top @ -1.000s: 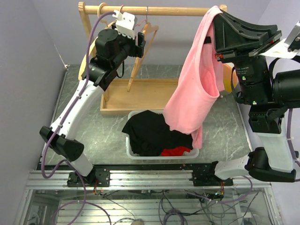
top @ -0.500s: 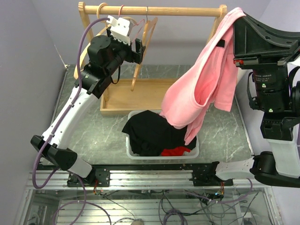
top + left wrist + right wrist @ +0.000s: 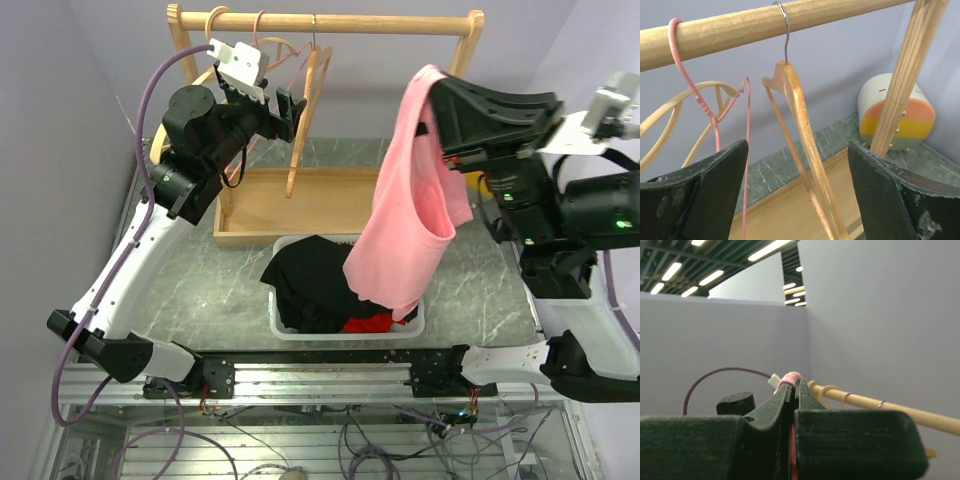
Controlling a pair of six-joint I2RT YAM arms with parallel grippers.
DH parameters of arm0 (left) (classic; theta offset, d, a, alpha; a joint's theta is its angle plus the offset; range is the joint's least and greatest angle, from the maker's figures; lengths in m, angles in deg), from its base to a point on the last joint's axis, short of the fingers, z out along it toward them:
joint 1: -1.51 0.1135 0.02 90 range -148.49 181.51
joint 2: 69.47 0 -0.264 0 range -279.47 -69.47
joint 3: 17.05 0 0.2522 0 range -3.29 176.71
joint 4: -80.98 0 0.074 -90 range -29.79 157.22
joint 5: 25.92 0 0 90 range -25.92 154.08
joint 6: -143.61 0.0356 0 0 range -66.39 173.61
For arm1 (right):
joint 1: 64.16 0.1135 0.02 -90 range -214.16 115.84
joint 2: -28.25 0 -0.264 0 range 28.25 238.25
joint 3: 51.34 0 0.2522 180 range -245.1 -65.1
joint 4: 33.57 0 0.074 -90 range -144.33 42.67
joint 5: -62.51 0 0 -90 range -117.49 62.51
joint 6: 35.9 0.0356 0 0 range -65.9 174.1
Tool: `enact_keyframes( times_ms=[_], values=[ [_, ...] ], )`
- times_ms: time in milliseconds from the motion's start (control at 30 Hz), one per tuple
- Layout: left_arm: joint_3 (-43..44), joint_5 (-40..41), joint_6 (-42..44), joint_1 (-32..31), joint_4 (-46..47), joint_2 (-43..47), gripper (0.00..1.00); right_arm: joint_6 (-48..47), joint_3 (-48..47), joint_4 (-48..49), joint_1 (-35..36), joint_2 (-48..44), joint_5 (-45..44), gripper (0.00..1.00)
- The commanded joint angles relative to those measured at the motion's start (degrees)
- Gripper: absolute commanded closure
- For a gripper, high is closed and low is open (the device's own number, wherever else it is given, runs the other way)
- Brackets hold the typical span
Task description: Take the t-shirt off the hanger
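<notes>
T-shirt (image 3: 405,220) hangs free over bin (image 3: 271,305), pinched by right hand (image 3: 432,75) (left hand (image 3: 288,103) spread, facing hanger (image 3: 800,110)).

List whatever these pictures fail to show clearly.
Right wrist view: the right gripper blocks all of the pink t-shirt except a sliver at its tips.
Top view: the t-shirt's hem covers the right part of the bin and of the black clothes in it.
Left wrist view: the wooden hanger is cut off by the bottom edge.
</notes>
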Motion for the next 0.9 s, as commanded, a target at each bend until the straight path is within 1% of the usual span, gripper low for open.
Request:
enact_keyframes(
  times_ms=[0,100,233,400,500,633,667,767,867],
  values=[
    [-1.67,-3.28,-0.34,0.09,3.81,2.28,0.1,5.09,2.8,1.81,0.21,1.95,4.04,1.0],
    [-3.06,-3.5,-0.23,-0.01,4.6,3.61,0.11,7.45,6.66,2.69,0.28,1.41,5.05,1.0],
    [-4.32,-4.5,0.15,-0.02,5.43,5.05,0.11,10.35,15.24,4.81,0.2,-3.06,3.37,1.0],
    [-5.41,-5.62,0.15,-0.02,6.13,6.31,0.13,15.62,29.01,5.59,0.2,-12.92,-1.46,1.0],
    [-6.14,-7.25,-0.19,-0.02,6.69,7.07,0.14,18.54,36.29,3.61,0.2,-18.55,-5.67,1.0],
    [-6.38,-9.68,-0.53,-0.06,6.76,7.58,0.15,20.93,42.58,-2.4,0.24,-24.53,-12.36,1.0],
    [-6.38,-10.23,-0.63,-0.11,6.84,7.62,0.15,21.58,43.04,-5.91,0.22,-25.3,-13.93,1.0],
    [-6.43,-11.54,-0.52,-0.2,6.3,7.42,0.15,25.15,44.17,-14.97,0.24,-25.44,-21.17,1.0],
    [-6.55,-12.77,-0.3,-0.2,5.68,7.03,0.15,28.83,45.26,-23.84,0.24,-23.72,-29.04,1.0]
  ],
)
